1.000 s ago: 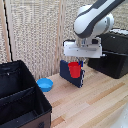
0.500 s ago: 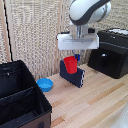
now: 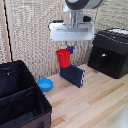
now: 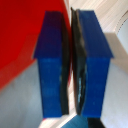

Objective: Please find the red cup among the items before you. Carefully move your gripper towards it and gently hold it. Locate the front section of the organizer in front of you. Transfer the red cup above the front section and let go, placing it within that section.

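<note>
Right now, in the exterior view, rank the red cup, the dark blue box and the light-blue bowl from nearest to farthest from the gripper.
1. red cup: held at the gripper
2. dark blue box: on the table, just below the cup
3. light-blue bowl: lower, toward the exterior view's left, beside the organizer

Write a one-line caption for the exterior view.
Gripper holds the red cup aloft above the wooden table.

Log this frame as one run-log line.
phase: carry | gripper: shut on red cup, lifted off table | organizer: holds no cup | release: pending

hand gripping red cup | aloft | organizer lower-left
</note>
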Motion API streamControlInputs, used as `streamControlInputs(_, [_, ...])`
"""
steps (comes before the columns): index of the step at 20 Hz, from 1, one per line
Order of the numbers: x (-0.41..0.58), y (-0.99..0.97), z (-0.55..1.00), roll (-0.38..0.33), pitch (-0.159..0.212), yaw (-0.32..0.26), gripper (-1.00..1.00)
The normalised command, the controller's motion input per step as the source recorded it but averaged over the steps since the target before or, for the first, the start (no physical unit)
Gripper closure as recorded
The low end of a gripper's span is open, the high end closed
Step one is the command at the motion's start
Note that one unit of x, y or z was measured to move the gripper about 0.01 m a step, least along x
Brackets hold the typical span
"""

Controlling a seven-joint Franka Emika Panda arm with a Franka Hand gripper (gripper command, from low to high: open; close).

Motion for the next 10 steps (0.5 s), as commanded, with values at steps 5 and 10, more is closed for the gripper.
streamControlInputs(5, [0.041,0.67,0.47,0.035,0.000,0.062,1.00])
streamControlInputs(10, [0.050,0.65,0.43,0.042,0.000,0.069,1.00])
